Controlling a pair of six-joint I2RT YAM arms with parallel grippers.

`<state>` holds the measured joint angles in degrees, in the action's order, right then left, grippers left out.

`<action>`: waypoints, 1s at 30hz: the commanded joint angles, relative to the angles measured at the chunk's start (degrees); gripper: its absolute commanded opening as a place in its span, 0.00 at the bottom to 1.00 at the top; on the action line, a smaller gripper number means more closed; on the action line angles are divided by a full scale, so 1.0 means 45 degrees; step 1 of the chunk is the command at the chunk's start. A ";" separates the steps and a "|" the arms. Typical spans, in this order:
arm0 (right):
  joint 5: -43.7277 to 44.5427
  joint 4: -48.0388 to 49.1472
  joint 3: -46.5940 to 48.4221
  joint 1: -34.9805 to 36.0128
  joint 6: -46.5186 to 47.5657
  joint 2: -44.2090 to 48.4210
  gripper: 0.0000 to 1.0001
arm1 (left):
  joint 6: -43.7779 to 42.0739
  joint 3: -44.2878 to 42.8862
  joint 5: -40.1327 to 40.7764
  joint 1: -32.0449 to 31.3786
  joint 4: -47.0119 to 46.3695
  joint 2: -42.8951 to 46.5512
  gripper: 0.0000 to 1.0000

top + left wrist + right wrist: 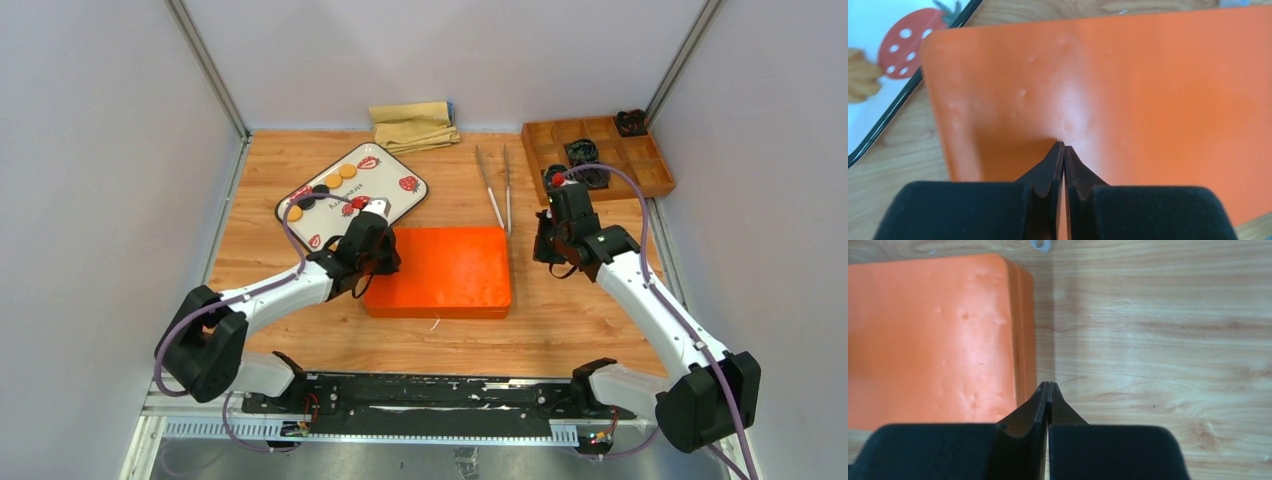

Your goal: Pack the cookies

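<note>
**Both claws closed at the orange box, cookies waiting on the tray**

My left claw [1064,146] hangs with its fingers pressed together, gripping nothing. Its tips are over the left end of the one orange box [440,270], whose closed lid fills the ground beneath me. My right claw [1048,385] is likewise closed and empty, just off the box's right edge, over the bare wooden table [1158,340].

The cookies [347,171] lie behind and to the left of my left claw, on the one white strawberry-printed tray [385,175] just beside the box's far left corner. My left arm crosses the tray's near end. From above I count three golden cookies and two black.

Farther back lie one pair of metal tongs [495,185], one folded cloth [413,125] and, at the right, one wooden compartment tray [640,165].
</note>
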<state>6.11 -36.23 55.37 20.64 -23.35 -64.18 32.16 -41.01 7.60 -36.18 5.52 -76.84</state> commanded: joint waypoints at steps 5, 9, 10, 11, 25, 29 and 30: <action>-0.2350 0.0024 0.1800 0.0967 0.1162 -0.1672 0.00 | 0.0265 0.0645 -0.1257 -0.0066 -0.1077 -0.1440 0.08; -0.2406 0.0082 0.2158 0.2164 0.1100 -0.2525 0.00 | 0.0180 0.0695 -0.1191 -0.0078 -0.1104 -0.1493 0.08; -0.2419 0.0087 0.2166 0.2397 0.1032 -0.2745 0.00 | 0.0175 0.0686 -0.1181 -0.0078 -0.1109 -0.1486 0.08; -0.2411 0.0082 0.2111 0.2623 0.0942 -0.2946 0.00 | 0.0150 0.0659 -0.1180 -0.0066 -0.1109 -0.1515 0.08; -0.2102 0.0219 -0.1874 0.3295 -0.0475 -0.2749 0.00 | 0.0092 0.0520 -0.1277 -0.0075 -0.1109 -0.1569 0.08; -0.1964 0.0110 -0.1913 0.3305 -0.0530 -0.2768 0.00 | 0.0066 0.0465 -0.1296 -0.0074 -0.1109 -0.1623 0.08; -0.1878 0.0037 -0.1695 0.3318 -0.0515 -0.2754 0.00 | 0.0070 0.0462 -0.1314 -0.0076 -0.1109 -0.1629 0.08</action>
<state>-4.62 -28.58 50.26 34.74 -25.15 -74.24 33.39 -40.49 2.35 -36.18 -5.72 -81.71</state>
